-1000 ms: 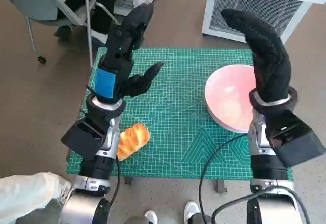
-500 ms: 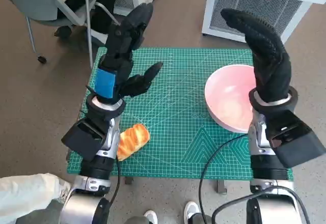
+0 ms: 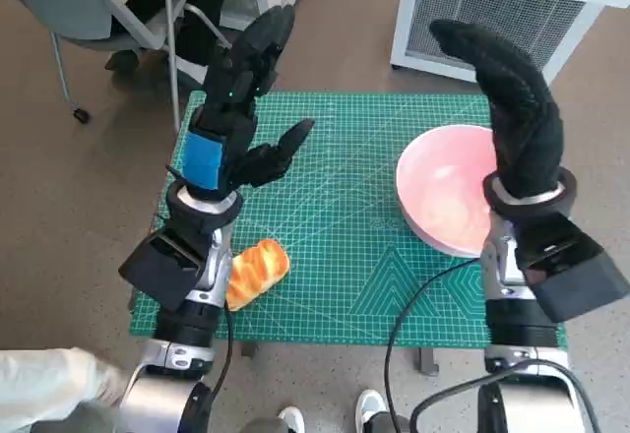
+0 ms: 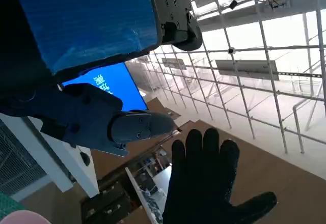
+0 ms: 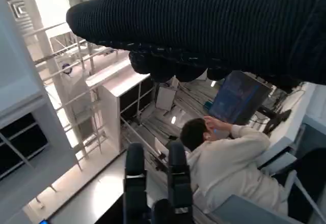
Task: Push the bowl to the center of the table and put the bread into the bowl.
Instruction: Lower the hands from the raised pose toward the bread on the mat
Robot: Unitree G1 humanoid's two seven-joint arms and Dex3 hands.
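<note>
A pink bowl (image 3: 445,200) sits on the right part of the green cutting mat (image 3: 340,226). My right hand (image 3: 512,108), in its black glove, is raised upright beside the bowl's right rim with fingers stretched and nothing in it. A golden bread roll (image 3: 256,271) lies near the mat's front left corner, next to my left forearm. Above the mat's left side my left hand (image 3: 236,108) is lifted, fingers spread and thumb out, holding nothing. In the left wrist view the gloved right hand (image 4: 206,183) shows with fingers apart.
A chair (image 3: 108,20) stands on the floor beyond the table's left corner and a white grilled unit (image 3: 502,10) beyond its right. A person (image 5: 224,158) sits in the right wrist view. A pale sleeve (image 3: 49,384) shows at the lower left.
Both hands and the bowl and bread stay where they were. The pale sleeve at the lower left has drawn back toward the picture's corner.
</note>
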